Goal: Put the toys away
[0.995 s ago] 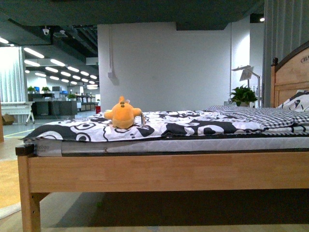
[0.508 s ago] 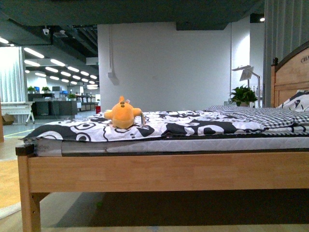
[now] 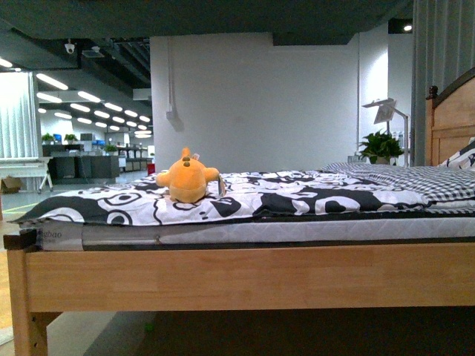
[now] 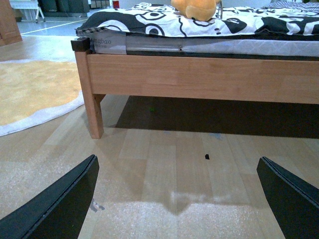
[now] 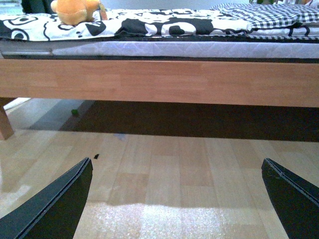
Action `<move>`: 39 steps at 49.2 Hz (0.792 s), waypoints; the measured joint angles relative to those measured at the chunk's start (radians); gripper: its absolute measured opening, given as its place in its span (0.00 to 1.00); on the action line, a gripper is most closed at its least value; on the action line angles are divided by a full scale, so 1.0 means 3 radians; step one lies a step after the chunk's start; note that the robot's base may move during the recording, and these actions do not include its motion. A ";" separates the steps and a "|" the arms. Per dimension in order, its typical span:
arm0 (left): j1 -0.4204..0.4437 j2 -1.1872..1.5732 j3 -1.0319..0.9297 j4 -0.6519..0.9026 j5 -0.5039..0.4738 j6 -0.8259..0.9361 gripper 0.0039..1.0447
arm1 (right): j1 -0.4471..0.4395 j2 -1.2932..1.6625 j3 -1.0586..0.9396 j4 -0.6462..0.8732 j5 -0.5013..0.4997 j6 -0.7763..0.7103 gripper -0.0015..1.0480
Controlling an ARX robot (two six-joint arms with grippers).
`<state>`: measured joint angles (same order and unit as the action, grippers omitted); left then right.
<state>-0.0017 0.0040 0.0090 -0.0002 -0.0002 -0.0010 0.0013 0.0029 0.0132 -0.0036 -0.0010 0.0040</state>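
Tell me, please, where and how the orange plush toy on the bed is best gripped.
Probably the rounded body of the plush toy, pinched across its width just below the tuft. Come from above, over the near bed rail: it lies low on the soft quilt, so a sideways approach would likely snag fabric.

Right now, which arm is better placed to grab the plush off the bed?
Left, likely. In the front view the plush lies left of centre on the bed, toward the left arm's side. Both arms' jaws stand open and empty, so side decides.
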 joint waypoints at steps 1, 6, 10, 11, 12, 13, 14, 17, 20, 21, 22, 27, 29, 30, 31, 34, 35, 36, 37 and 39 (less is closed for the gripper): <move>0.0000 0.0000 0.0000 0.0000 0.0000 0.0000 0.95 | 0.0000 0.0000 0.0000 0.0000 0.0000 0.0000 1.00; 0.0000 0.0000 0.0000 0.0000 0.0000 0.0000 0.95 | 0.0000 0.0000 0.0000 0.0000 0.0000 -0.0001 1.00; 0.0000 0.0000 0.0000 0.0000 0.0000 0.0000 0.95 | 0.0000 0.0000 0.0000 0.0000 0.0000 0.0000 1.00; 0.0000 0.0000 0.0000 0.0000 0.0000 0.0000 0.95 | 0.0000 0.0000 0.0000 0.0000 0.0000 0.0000 1.00; 0.0000 0.0000 0.0000 0.0000 0.0000 0.0000 0.95 | 0.0000 0.0000 0.0000 0.0000 0.0000 0.0000 1.00; 0.0000 0.0000 0.0000 0.0000 0.0000 0.0000 0.95 | 0.0000 0.0000 0.0000 0.0000 0.0000 0.0000 1.00; 0.0000 0.0001 0.0000 0.0000 0.0000 0.0000 0.95 | 0.0000 0.0000 0.0000 0.0000 0.0000 0.0000 1.00; 0.0000 0.0000 0.0000 0.0000 0.0000 0.0000 0.95 | 0.0000 0.0000 0.0000 0.0000 0.0000 0.0000 1.00; 0.0000 0.0000 0.0000 0.0000 0.0001 0.0000 0.95 | 0.0000 0.0000 0.0000 0.0000 0.0001 0.0000 1.00; 0.0000 0.0000 0.0000 0.0000 0.0000 0.0000 0.95 | 0.0000 -0.0001 0.0000 0.0000 0.0000 0.0000 1.00; 0.0000 0.0000 0.0000 0.0000 -0.0003 0.0000 0.95 | 0.0000 0.0000 0.0000 0.0000 0.0000 0.0000 1.00; 0.0000 0.0000 0.0000 0.0000 0.0000 0.0000 0.95 | 0.0000 0.0000 0.0000 0.0000 0.0001 0.0000 1.00; 0.0000 0.0001 0.0000 0.0000 0.0000 0.0000 0.95 | 0.0000 0.0000 0.0000 0.0000 0.0000 -0.0001 1.00; 0.0000 0.0001 0.0000 0.0000 0.0000 0.0000 0.95 | 0.0000 0.0000 0.0000 0.0000 0.0000 -0.0001 1.00; 0.0000 0.0000 0.0000 0.0000 0.0000 0.0000 0.95 | 0.0000 -0.0001 0.0000 0.0000 0.0001 0.0000 1.00; 0.0000 0.0001 0.0000 0.0000 0.0010 0.0000 0.95 | 0.0000 0.0000 0.0000 0.0000 0.0015 0.0000 1.00; 0.0000 0.0001 0.0000 0.0000 0.0010 0.0000 0.95 | 0.0000 0.0000 0.0000 0.0000 0.0014 0.0000 1.00; 0.0000 0.0001 0.0000 0.0000 0.0010 0.0000 0.95 | 0.0000 0.0000 0.0000 0.0000 0.0014 0.0000 1.00; 0.0000 0.0001 0.0000 0.0000 0.0008 0.0000 0.95 | 0.0000 0.0000 0.0000 0.0000 0.0014 0.0000 1.00; 0.0000 0.0000 0.0000 0.0000 0.0001 -0.0001 0.95 | 0.0000 0.0000 0.0000 0.0000 0.0011 0.0000 1.00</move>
<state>-0.0017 0.0040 0.0090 -0.0002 0.0002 -0.0013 0.0013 0.0029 0.0132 -0.0036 0.0025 0.0040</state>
